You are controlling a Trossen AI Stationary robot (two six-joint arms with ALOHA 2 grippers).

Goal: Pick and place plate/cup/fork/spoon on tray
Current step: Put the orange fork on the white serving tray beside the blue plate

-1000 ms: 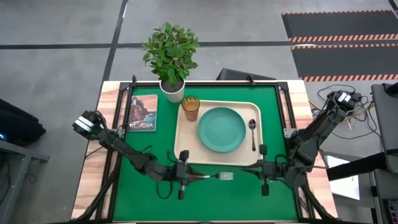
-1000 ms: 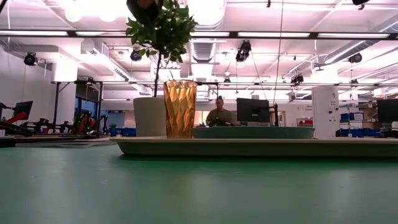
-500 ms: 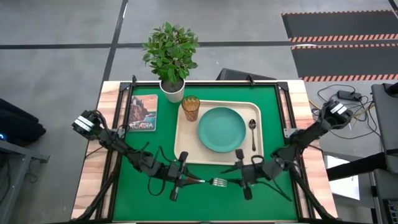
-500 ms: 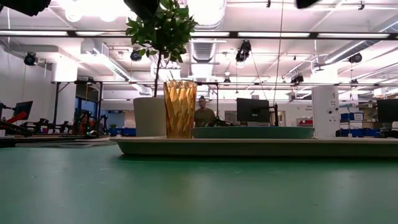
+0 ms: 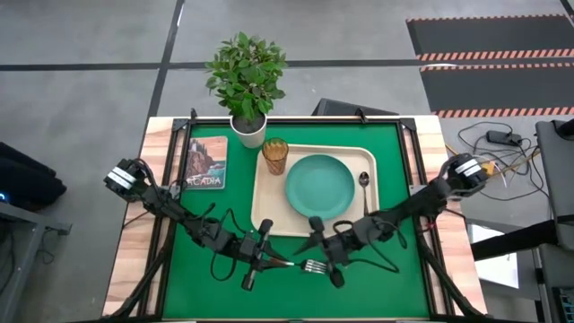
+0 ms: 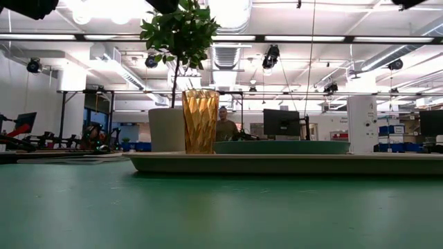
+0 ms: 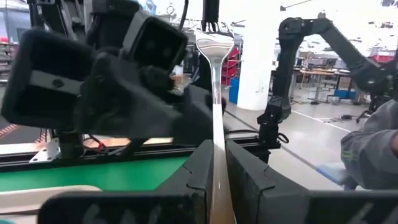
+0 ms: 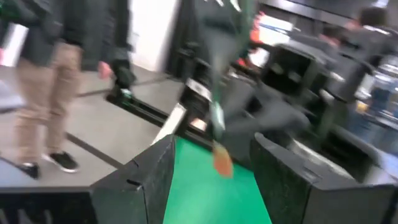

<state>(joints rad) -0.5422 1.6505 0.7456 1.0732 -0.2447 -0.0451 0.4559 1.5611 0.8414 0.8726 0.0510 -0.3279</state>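
Kid: Fork (image 5: 310, 266) news! What changes just now?

Friend: The right fingers (image 8: 149, 180) swing in from the 3 o'clock side of the desk (image 5: 395, 152). A moment ago they are shut. Now they stand partly open, right at the pointy end of the fork.

Kid: Do they hold it yet?

Friend: No. Nothing is between them yet. The left fingers (image 7: 202, 168) are squeezed shut on the fork's handle.

Kid: So what does that mean?

Friend: I think the left arm wants to hand the fork over to the right arm. The fork is the last thing left to put away.

Kid: Where is everything else?

Friend: The plate (image 5: 320, 186) sits in the middle of the tray (image 5: 269, 224). The cup (image 5: 274, 155) stands on the tray at 11 o'clock from the plate. The spoon (image 5: 364, 190) lies on the tray at 3 o'clock from the plate.

Kid: And the fork?

Friend: It is at 6 o'clock from the tray, just past the rim. It is up in the air, not on the desk.

Kid: How does it look?

Friend: It is long and thin. The prongs are shiny silver and point toward the right arm. The handle is orange-red, and most of it hides in the left fingers. It looks slippery, so the right fingers need to pinch it well.
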